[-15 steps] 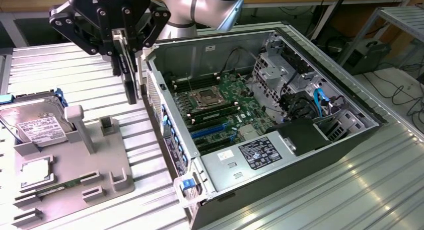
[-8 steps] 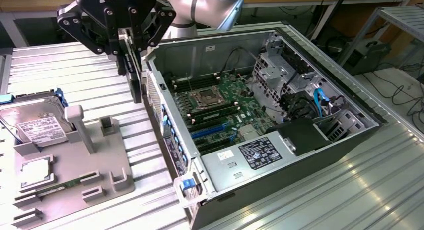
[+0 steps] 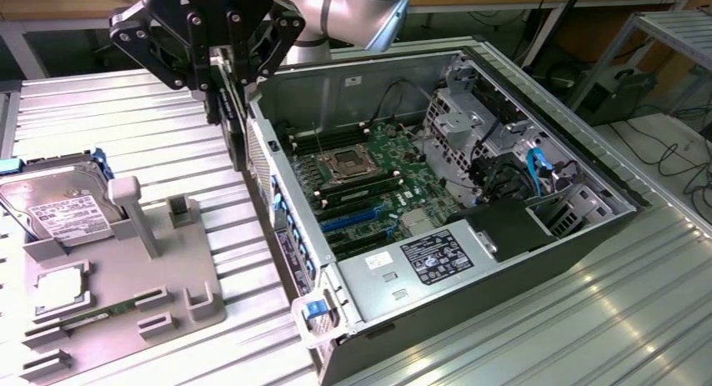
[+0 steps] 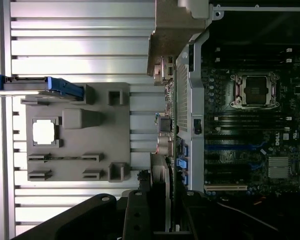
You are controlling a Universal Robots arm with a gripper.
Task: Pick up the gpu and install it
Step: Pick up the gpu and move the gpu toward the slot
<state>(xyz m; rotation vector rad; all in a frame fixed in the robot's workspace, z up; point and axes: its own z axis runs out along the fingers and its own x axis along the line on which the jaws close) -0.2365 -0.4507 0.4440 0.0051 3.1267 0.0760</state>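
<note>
My gripper (image 3: 230,73) is shut on the gpu (image 3: 236,136), a thin dark card hanging edge-on below the fingers. It hovers over the rear wall of the open computer case (image 3: 562,127), at the exterior view's left of the motherboard (image 3: 373,173). In the wrist view the gpu (image 4: 165,150) runs edge-on away from the gripper (image 4: 157,205), with its silver metal bracket (image 4: 174,35) at the far end, just outside the case wall (image 4: 182,100). The blue and black expansion slots (image 3: 353,223) lie on the board below and beside the card.
A grey holder tray (image 3: 178,269) lies on the slatted metal table at the exterior view's left, carrying a silver hard drive (image 3: 62,207), a square chip (image 3: 58,290) and a green memory stick (image 3: 102,315). Drive cages and cables (image 3: 501,144) fill the case's far side.
</note>
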